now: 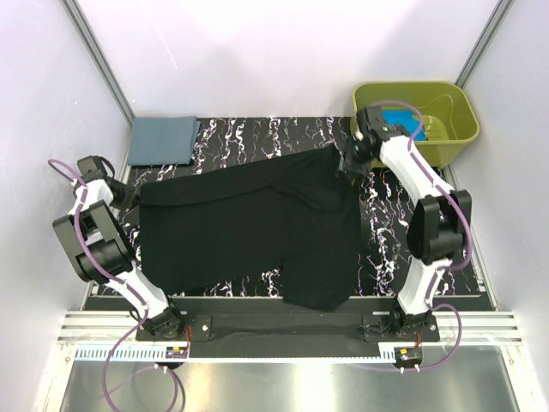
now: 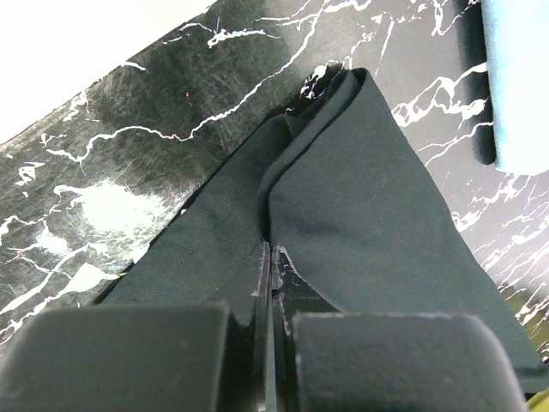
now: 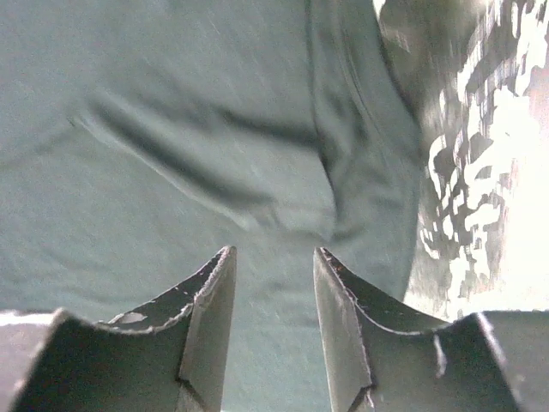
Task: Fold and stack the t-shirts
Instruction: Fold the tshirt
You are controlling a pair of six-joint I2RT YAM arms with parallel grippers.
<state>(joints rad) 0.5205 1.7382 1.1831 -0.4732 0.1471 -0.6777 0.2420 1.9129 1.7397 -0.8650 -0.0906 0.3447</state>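
Our left fingers [image 2: 154,360] are pinched on the left end of the black tee [image 1: 257,232], right fingers [image 3: 206,335] wide apart over its far-right corner, long axis running L-R.

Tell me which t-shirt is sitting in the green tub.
The turquoise-blue t-shirt; the black t-shirt lies spread across the table, and the grey-blue t-shirt lies at its far left corner.

black shirt [image 1: 249,232], grey-blue shirt [image 1: 161,140], olive tub [image 1: 459,142]
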